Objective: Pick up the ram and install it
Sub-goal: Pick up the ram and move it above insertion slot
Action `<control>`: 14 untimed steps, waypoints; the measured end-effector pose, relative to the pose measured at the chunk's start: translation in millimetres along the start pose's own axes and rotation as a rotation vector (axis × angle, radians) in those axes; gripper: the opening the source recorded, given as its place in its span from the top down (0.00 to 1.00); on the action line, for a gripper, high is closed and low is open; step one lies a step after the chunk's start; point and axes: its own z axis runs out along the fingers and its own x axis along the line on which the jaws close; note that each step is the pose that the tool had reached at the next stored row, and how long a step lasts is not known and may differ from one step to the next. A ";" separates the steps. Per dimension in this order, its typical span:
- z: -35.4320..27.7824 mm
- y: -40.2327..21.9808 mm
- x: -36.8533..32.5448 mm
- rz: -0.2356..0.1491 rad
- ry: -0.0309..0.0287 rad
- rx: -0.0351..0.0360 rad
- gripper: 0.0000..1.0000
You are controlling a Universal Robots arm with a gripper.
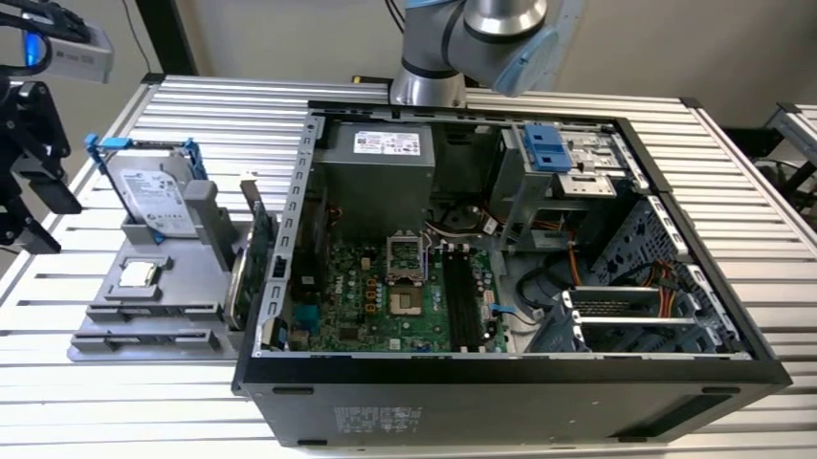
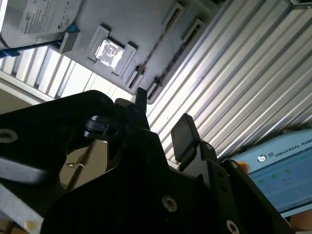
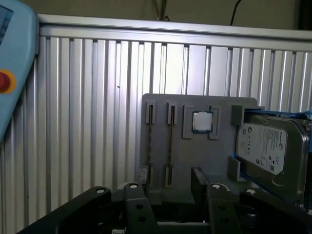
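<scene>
Two ram sticks (image 3: 149, 146) (image 3: 170, 145) stand on edge in the slots of a grey holder (image 3: 195, 161); the second wrist view shows them as thin strips (image 2: 161, 41), and in the exterior view they lie at the holder's near end (image 1: 147, 311). My gripper (image 3: 165, 187) hangs above the table just short of the holder, open, with nothing between its black fingers (image 2: 185, 136). In the exterior view the gripper (image 1: 45, 215) is at the far left. The motherboard's black slots (image 1: 462, 301) lie inside the open computer case (image 1: 511, 373).
The holder also carries a square CPU chip (image 3: 202, 122), a hard drive (image 3: 265, 148) in a blue frame and an upright green card (image 1: 255, 258). A light-blue pendant with a red button (image 3: 14, 63) lies on the ribbed aluminium table (image 3: 87, 122). The arm's base (image 1: 428, 86) stands behind the case.
</scene>
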 end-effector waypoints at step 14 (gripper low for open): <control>19.1 -0.3 -0.3 0.000 0.0031 -0.0003 0.00</control>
